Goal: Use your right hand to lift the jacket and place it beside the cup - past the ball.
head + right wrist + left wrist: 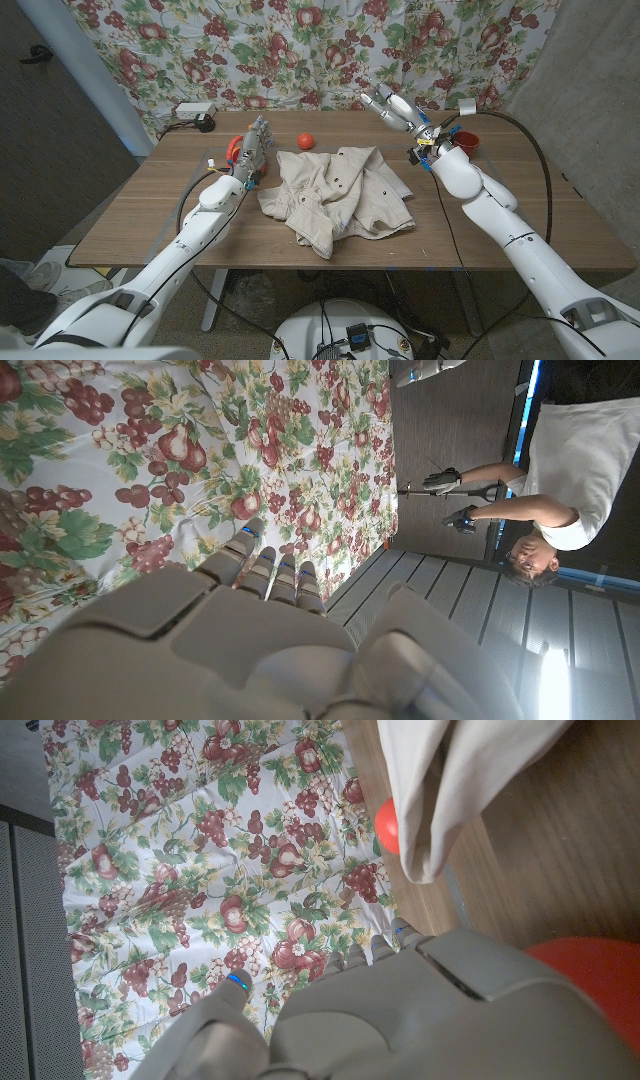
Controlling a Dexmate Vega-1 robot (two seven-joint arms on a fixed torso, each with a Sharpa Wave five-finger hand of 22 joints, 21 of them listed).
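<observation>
Trouble is likely if the jacket (338,197), ungrasped below the raised, loosely spread right hand (392,108), is dragged across the ball (306,141) at eleven o'clock.

Head cam sits up high, looking down over the whole wooden table (150,215) toward the floral curtain (300,45). Both wrist cams ride close behind their own hands, turned, aimed at that curtain. Left wrist also catches the table.
</observation>
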